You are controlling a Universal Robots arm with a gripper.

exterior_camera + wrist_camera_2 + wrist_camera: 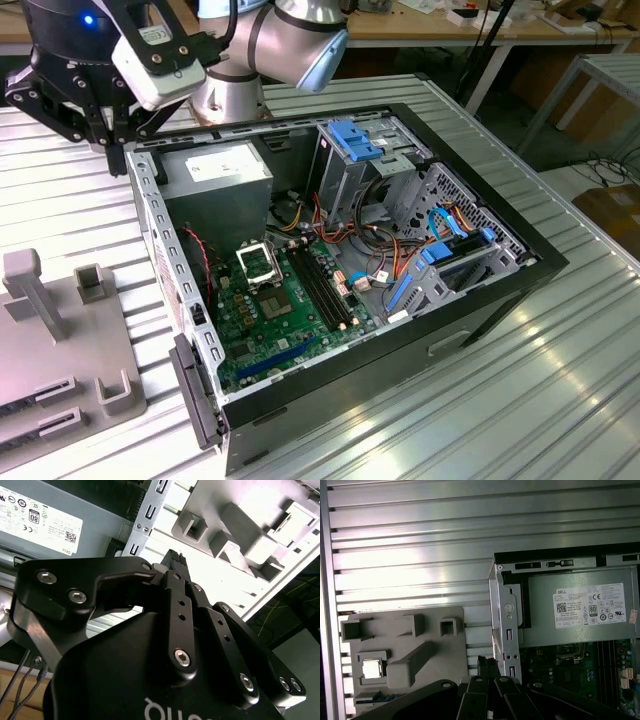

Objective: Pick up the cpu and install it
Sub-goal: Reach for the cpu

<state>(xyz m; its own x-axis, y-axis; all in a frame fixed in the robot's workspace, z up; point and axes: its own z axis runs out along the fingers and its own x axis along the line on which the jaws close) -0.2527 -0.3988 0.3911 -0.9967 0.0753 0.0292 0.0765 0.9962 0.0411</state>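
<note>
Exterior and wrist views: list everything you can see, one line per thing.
cpu: one, silver, lying in a square pocket of the holder tray, in the first wrist view
holder tray: one, grey, on the table at the exterior view's left of the case
computer case: one, black, side open, lying on the table
motherboard: one, green, on the floor of the case
socket: one, silver frame, on the motherboard
power supply: one, grey, at the end of the case nearest the arm
table: one, silver ribbed metal, under tray and case
arm: one, silver-grey, behind the case
gripper: one, black, above the gap between tray and case, apart from the cpu
</note>
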